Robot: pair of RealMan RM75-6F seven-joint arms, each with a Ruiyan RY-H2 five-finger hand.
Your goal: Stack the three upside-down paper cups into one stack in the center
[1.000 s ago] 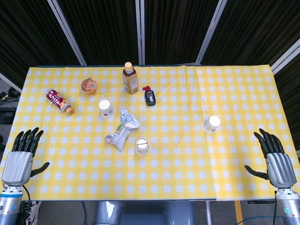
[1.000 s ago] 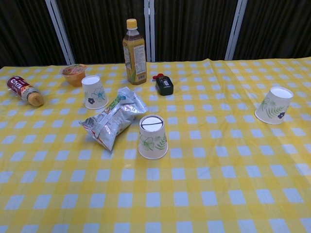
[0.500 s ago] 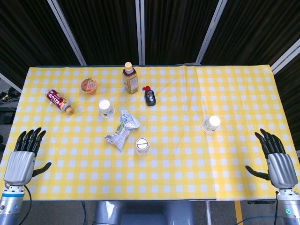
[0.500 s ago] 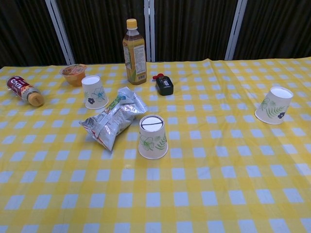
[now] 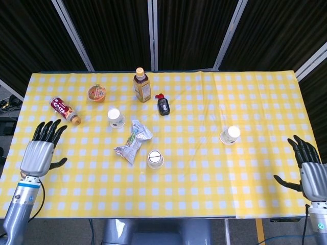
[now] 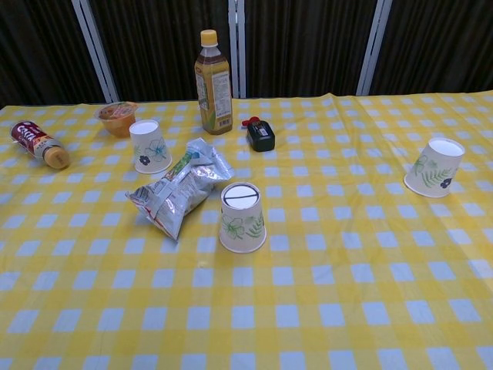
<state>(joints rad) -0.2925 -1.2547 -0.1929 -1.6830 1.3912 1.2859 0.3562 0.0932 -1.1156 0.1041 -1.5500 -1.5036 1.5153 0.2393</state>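
Left robot hand (image 5: 42,148): it is released, the fingers spread and holding nothing. It hovers over the left edge of the surface (image 5: 214,189), probably because the left cup is the nearest one for it.
Right robot hand (image 5: 312,171): it is also released and empty, at the right edge, well apart from all cups.
Centre cup (image 6: 242,217): it stands upside down near the middle, just beside a crumpled snack bag (image 6: 177,193). I think it is the base for the stack, so it need not move.
Left cup (image 6: 149,146): upside down, between a small food bowl (image 6: 117,118) and the bag. The bag is close, so the approach should be careful.
Right cup (image 6: 435,167): upside down and a little tilted, alone on the right side, easy to reach for the right robot hand.
Other things: a tea bottle (image 6: 213,82) stands upright at the back, a small black object (image 6: 260,135) lies beside it, and a red bottle (image 6: 38,143) lies at the far left.
Progress: no cup is stacked yet.
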